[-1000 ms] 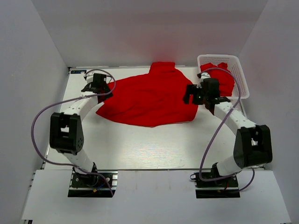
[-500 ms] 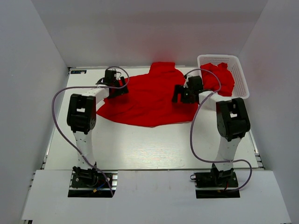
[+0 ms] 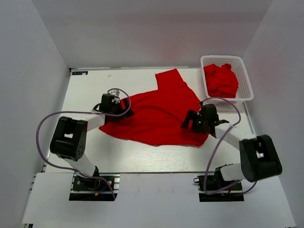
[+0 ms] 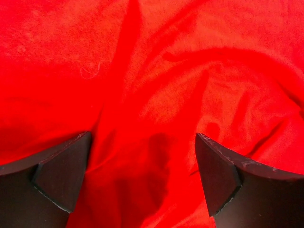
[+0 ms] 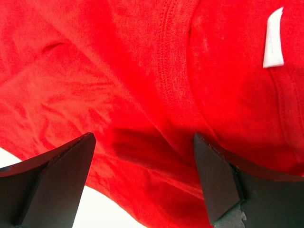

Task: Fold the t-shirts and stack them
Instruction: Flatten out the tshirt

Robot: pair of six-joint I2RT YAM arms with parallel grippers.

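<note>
Because a fold needs the cloth taken at two places at once, the two arms are set at opposite sides of the plain bright red short-sleeved soft-fabric t-shirt [image 3: 159, 114]. It lies spread but wrinkled across the middle of the flat white table [image 3: 142, 156], with one lobe running toward the far edge. The left gripper [image 3: 118, 110] sits low over the garment's left margin and the right gripper [image 3: 189, 123] over its near right corner; both stand with jaws wide apart and grasp nothing. In the left wrist view the dark fingertips [image 4: 71, 161] frame creased red fabric that fills the whole gap, so no hem is offered there. In the right wrist view a stitched seam [image 5: 166, 71] runs down between the fingers and the small white neck label [image 5: 273, 38] lies farther off at the upper right. The shirt's edge crosses low in the gap with bare table beside it (probably the better place for a pinch). Whether either pair of tips touches the cloth cannot be told. Close beside the shirt, at the far right corner, the white plastic lattice basket [image 3: 243, 71] holds more crumpled red t-shirts [image 3: 221, 80]; the task appears to be at an early stage.
</note>
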